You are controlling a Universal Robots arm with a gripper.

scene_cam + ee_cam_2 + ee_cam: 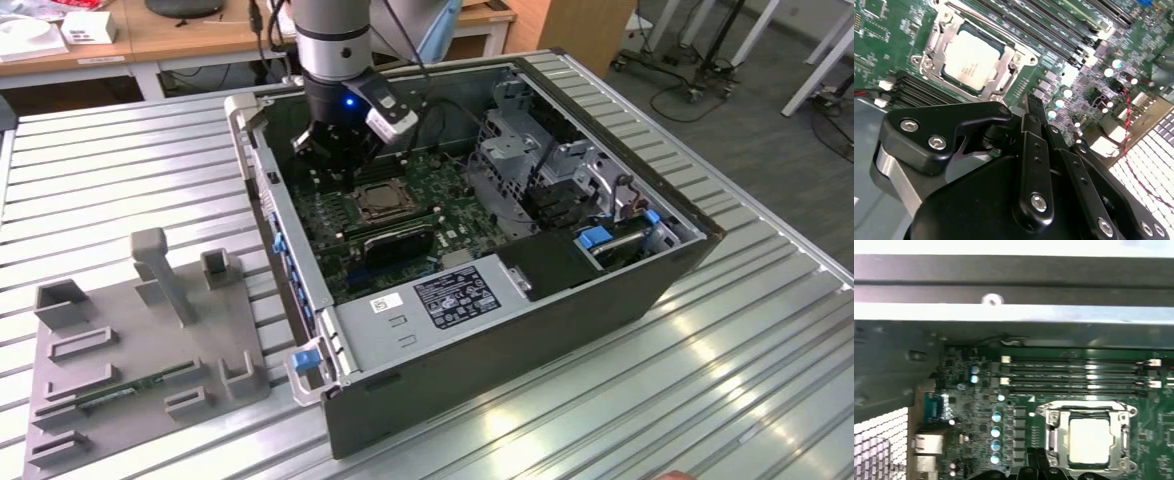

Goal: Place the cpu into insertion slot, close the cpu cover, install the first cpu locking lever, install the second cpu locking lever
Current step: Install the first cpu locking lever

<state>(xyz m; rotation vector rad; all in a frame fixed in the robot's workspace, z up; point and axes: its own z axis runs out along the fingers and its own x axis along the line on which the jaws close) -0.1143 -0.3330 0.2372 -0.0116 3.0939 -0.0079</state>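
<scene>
The cpu [971,57] lies flat in the insertion slot [378,203] on the green motherboard, its pale metal face showing in both wrist views [1091,440]. The silvery cpu cover [934,47] lies down around it as a frame [1054,437]. My gripper [340,158] hangs inside the open computer case, just above the board and beside the socket toward the case's back wall. Its black fingers [1035,117] stand close together with nothing between them. The fingertips [1038,467] sit near one corner of the socket. Whether the locking levers are latched I cannot tell.
Long black memory slots [1074,375] run beside the socket. The case wall [1004,312] stands close behind the gripper. A metal drive cage [527,150] stands at the exterior view's right. A grey fixture block [147,340] lies on the ribbed table outside the case.
</scene>
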